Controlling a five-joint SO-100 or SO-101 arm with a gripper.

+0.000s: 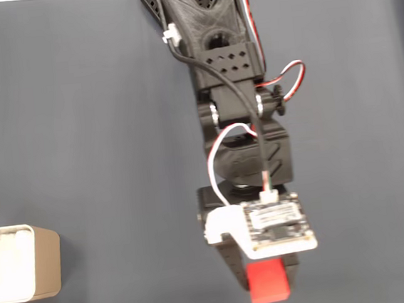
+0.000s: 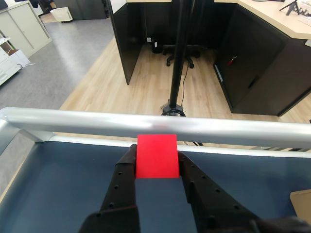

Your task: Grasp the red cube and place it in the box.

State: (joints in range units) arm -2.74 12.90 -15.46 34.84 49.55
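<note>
Gripping red cube point(image 2: 156, 156) between black fingers point(image 2: 124, 170) of gripper point(image 2: 155, 160), we are holding it above dark table point(image 2: 63, 170), near rail point(image 2: 97, 120). In fixed view, box point(image 1: 46, 261) is sitting well apart, at left edge.

Seen from above in the fixed view, the black arm point(image 1: 228, 84) reaches down the middle of the dark grey tabletop point(image 1: 91, 119). A bare circuit board point(image 1: 275, 223) sits near its lower end. The red cube point(image 1: 267, 283) shows just below the board. The box point(image 1: 27, 263), well apart, sits at the left edge.
</note>
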